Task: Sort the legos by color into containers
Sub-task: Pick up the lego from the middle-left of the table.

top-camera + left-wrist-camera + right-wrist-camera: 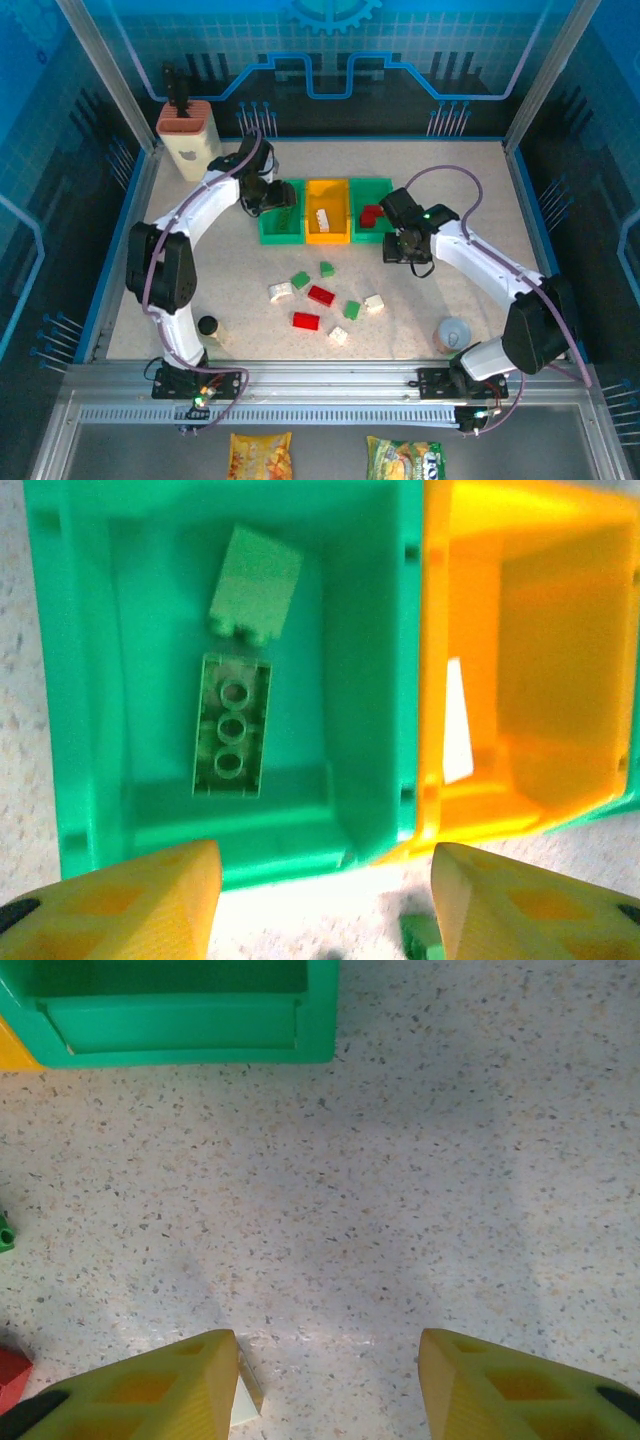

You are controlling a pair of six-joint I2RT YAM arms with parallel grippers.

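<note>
Three joined containers stand mid-table: a left green bin (280, 228), an orange-yellow bin (327, 212) and a right green bin (371, 192). Two green legos (255, 585) (232, 725) lie in the left green bin (90, 680). A white lego (322, 217) is in the yellow bin and two red legos (372, 214) in the right one. Several green, red and white legos (321, 295) lie loose in front. My left gripper (272, 197) (325, 900) hangs open over the left bin's near wall. My right gripper (400, 248) (328, 1385) is open above bare table, with a white lego (245, 1400) beside its left finger.
A beige holder (187, 135) stands at the back left. A grey cup (452, 335) sits front right and a small dark-topped jar (208, 326) front left. A green lego (420, 935) lies just before the bins. Metal frame posts edge the table.
</note>
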